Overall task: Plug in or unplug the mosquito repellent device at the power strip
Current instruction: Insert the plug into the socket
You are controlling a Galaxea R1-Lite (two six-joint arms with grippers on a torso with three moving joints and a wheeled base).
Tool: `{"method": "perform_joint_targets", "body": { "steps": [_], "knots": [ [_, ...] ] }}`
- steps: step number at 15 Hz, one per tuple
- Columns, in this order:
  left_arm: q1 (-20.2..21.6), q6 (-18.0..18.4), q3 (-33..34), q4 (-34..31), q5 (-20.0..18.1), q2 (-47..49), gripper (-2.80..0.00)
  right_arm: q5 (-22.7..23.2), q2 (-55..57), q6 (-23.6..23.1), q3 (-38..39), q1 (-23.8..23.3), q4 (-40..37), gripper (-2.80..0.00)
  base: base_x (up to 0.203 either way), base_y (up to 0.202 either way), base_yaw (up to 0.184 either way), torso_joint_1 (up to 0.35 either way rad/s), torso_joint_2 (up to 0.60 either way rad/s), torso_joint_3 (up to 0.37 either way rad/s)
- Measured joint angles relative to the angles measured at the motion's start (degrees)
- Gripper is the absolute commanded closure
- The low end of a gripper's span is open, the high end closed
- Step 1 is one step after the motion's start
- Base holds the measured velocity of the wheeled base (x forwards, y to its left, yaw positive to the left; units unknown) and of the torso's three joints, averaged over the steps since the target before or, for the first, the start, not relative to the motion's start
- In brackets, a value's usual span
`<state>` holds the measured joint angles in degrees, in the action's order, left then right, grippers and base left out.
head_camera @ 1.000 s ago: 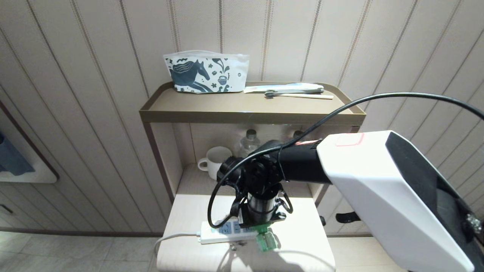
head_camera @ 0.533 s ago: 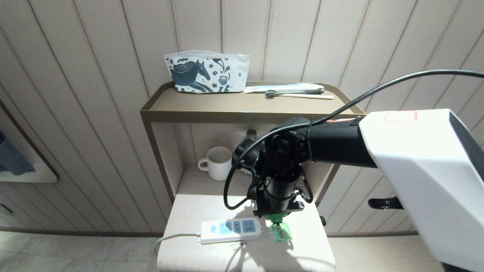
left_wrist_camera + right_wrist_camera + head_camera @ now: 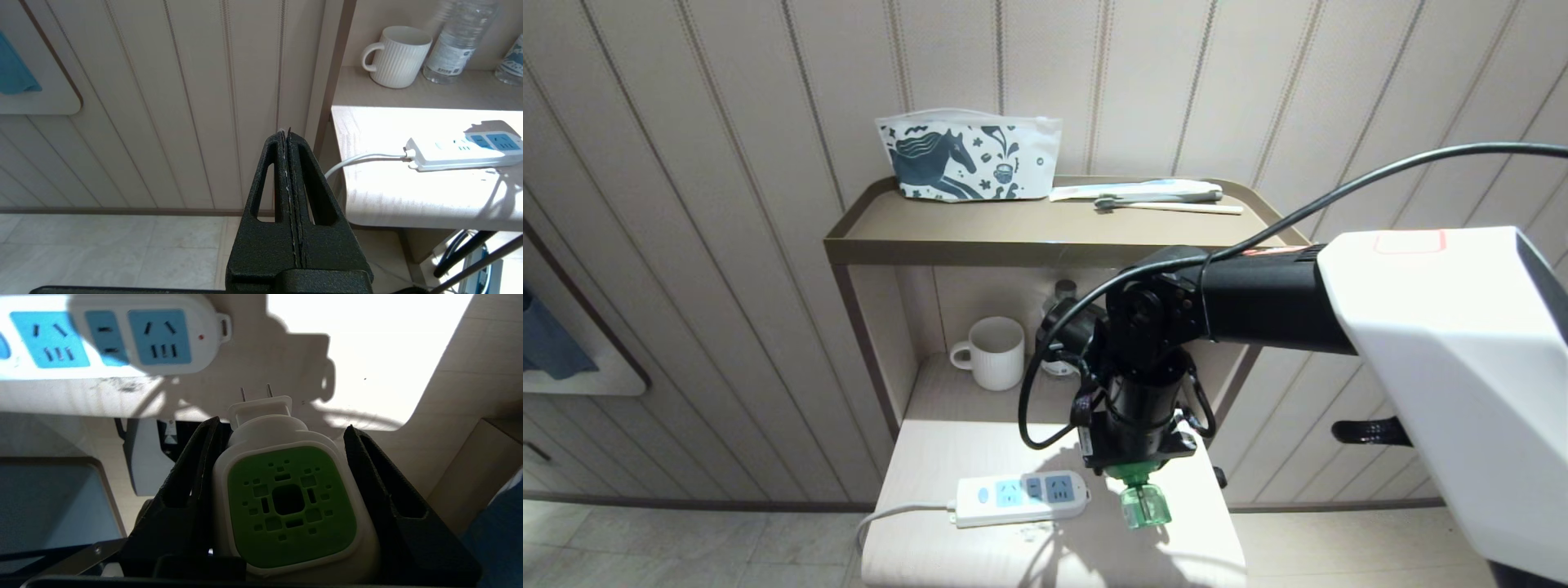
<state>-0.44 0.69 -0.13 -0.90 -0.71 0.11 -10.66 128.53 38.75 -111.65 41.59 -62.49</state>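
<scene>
- Mosquito repellent device (image 3: pixel 286 498): white head, green perforated centre, two bare prongs.
- Right gripper (image 3: pixel 282 473) clamps its sides, pointing down just beside the power strip (image 3: pixel 1021 497).

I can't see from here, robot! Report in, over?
Right end effector shut on white-and-green plastic mosquito repellent device, prongs bare. Long white power strip with blue sockets beside it, all empty. Left end effector shut, parked. Nothing blocking.
</scene>
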Motion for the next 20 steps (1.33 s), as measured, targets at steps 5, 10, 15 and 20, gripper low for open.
{"method": "perform_joint_targets", "body": {
  "steps": [5, 10, 15, 20],
  "knots": [
    [0.0, 0.12, 0.04, 0.0, -0.01, 0.0, 0.0, 4.02, 0.24, -0.34, -0.31, 2.06, 1.43, 0.0, 0.0, 0.0, 0.0, 0.0, 0.0, 0.0],
    [0.0, 0.43, 0.0, -0.06, 0.0, 0.0, 0.0, 3.22, -0.24, -1.07, -0.26, 0.59, -0.32, 0.0, 0.0, 0.0, 0.0, 0.0, 0.0, 0.0],
    [0.0, 1.51, -0.05, -0.48, -0.03, 0.0, 0.0, 0.47, -1.02, -1.29, -0.37, -0.22, -0.16, 0.0, 0.0, 0.0, 0.0, 0.0, 0.0, 0.0],
    [0.0, 5.38, -0.05, -0.61, -0.04, 0.0, 0.0, 0.25, -1.66, -0.7, -0.33, 0.2, -0.13, 0.0, 0.0, 0.0, 0.0, 0.0, 0.0, 0.0]
  ]
}}
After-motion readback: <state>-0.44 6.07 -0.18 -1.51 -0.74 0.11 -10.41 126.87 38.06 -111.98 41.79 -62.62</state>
